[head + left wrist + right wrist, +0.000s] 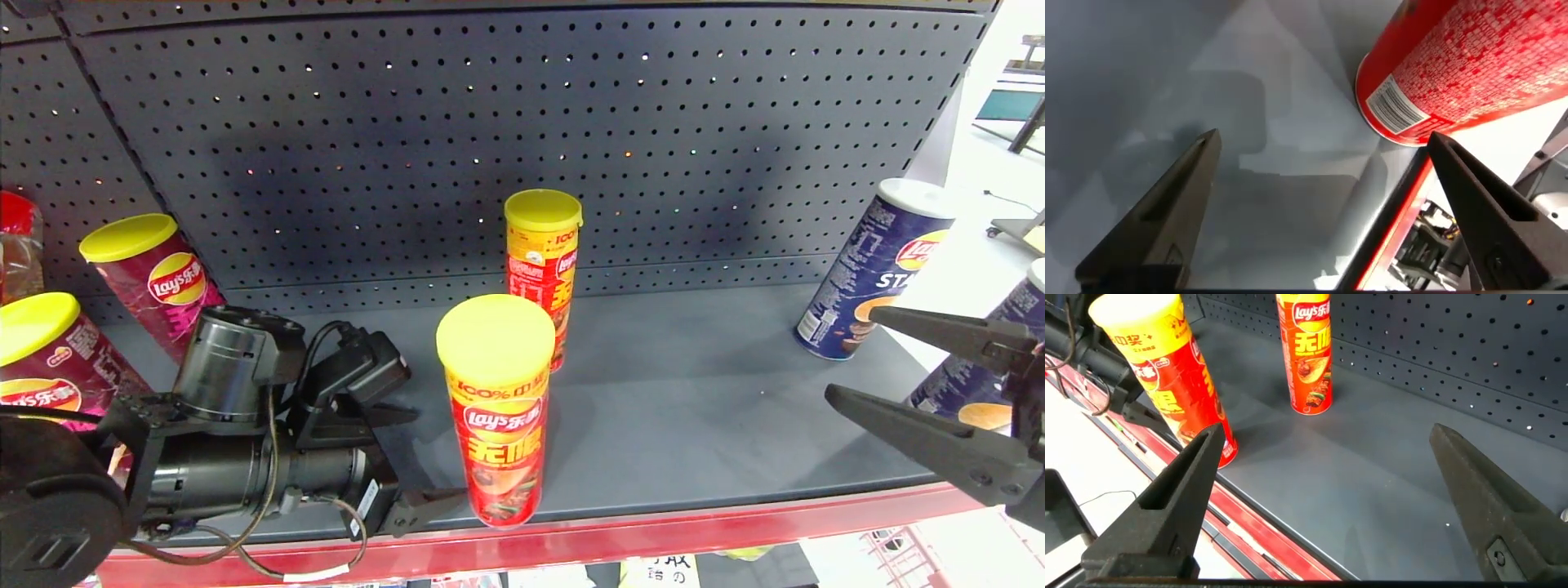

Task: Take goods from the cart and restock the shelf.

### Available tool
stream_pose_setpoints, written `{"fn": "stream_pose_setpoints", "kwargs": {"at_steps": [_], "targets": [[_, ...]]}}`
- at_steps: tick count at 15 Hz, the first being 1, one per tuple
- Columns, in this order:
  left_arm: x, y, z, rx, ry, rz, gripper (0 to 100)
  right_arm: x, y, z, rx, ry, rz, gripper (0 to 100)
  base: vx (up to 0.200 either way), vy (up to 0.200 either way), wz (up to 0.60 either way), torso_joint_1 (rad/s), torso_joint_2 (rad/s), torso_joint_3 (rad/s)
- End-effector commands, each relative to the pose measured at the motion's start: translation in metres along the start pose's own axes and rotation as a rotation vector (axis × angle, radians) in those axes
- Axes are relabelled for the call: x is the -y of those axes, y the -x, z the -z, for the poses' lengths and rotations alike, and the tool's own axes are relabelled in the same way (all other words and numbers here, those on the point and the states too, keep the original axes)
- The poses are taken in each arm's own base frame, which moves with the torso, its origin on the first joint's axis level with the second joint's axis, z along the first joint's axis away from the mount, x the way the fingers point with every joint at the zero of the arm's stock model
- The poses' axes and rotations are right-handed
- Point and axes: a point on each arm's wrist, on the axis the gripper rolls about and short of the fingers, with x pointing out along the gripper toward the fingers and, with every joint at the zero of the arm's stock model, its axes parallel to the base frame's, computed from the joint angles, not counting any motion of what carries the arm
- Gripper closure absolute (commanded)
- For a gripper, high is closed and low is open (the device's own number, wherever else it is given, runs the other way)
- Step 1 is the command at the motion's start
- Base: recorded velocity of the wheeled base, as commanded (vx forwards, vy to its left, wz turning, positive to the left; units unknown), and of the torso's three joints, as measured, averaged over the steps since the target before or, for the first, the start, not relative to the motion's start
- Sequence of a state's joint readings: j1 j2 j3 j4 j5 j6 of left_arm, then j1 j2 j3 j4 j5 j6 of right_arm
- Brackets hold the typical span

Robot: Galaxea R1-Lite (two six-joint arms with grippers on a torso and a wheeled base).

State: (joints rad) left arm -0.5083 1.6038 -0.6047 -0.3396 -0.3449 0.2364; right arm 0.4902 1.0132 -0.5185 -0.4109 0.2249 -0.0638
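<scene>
The left pincer (424,457) is hanging spread apart and empty. The tall red cardboard chip can with a yellow lid (498,425) is standing upright just beyond its tips, seemingly lining up as stock before 1 matching can (543,278). The right pincer (853,355) is hovering spread beside a blue can (878,269). A perforated back panel (490,122) is backing the dark grey metal shelf (694,408).

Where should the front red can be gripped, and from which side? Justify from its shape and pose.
Grip the front red can around mid-body, below its lid, with jaws on opposite sides of the round wall. Come in level, likely from the open front of the shelf: the can stands upright near the front edge, and the rear can stands behind it.
</scene>
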Motion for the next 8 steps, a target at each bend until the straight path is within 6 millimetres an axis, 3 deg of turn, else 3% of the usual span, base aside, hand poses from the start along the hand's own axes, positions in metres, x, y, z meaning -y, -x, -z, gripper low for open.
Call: {"fn": "stream_pose_setpoints", "kwargs": {"at_steps": [1,8], "targets": [[-0.0017,-0.0046,-0.0028,0.000,-0.001,0.002,0,0.0001,-0.0009,0.0004,-0.003,0.000,-0.001,0,0.000,0.000,0.00,0.000,0.00,0.000],[-0.0019,-0.0068,-0.0045,-0.002,-0.003,-0.009,0,0.0002,-0.0009,-0.0009,0.001,0.001,-0.001,0,0.000,0.000,0.00,0.000,0.00,0.000]]}}
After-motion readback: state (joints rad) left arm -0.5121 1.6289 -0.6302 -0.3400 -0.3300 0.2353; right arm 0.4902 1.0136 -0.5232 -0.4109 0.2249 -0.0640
